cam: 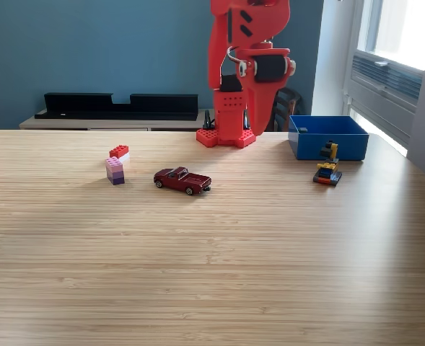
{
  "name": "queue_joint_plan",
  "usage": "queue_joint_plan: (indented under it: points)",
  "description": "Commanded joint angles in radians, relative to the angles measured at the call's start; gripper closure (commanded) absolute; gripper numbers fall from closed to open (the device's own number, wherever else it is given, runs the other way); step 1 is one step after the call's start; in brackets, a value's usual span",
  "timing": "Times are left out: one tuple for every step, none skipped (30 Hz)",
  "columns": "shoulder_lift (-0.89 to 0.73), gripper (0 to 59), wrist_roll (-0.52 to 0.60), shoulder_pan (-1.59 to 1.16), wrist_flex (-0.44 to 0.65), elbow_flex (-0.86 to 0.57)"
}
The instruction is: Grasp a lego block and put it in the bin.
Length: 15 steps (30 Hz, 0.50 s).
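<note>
Standing at the far right of the wooden table [212, 274] in the exterior view, the blue bin [327, 137] shows its walls, its inside partly visible from this low angle, with a small yellow, blue and red block stack [327, 169] just in front of it. The red gripper [254, 126] hangs nose-down beside the arm's base [226, 135], well apart from the pink and purple block stack [115, 171], the red and white block [119, 152] and the toy car [182, 180] to the left. Seen edge-on, its jaws cannot be told as open or closed, and the arm's top is cut off.
</note>
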Motion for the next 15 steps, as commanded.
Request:
queue_joint_plan:
  points:
    - [0.091,58.3,0.156,0.16,-0.091,0.046]
    - [0.089,58.3,0.181,0.183,-0.103,0.064]
    - [0.089,58.1,0.201,0.204,-0.112,0.087]
    - [0.089,54.6,0.215,0.222,-0.12,0.11]
    - [0.089,53.6,0.227,0.239,-0.121,0.133]
    - [0.089,49.6,0.238,0.255,-0.121,0.155]
    - [0.089,45.1,0.247,0.265,-0.123,0.176]
    - [0.089,41.8,0.253,0.276,-0.123,0.196]
    - [0.089,39.7,0.261,0.284,-0.126,0.212]
    - [0.089,38.8,0.265,0.29,-0.126,0.222]
    - [0.089,38.2,0.265,0.295,-0.126,0.229]
    - [0.091,37.9,0.267,0.298,-0.123,0.23]
    - [0.095,37.1,0.267,0.301,-0.12,0.232]
    - [0.101,36.4,0.267,0.305,-0.115,0.235]
    - [0.103,35.5,0.267,0.313,-0.104,0.235]
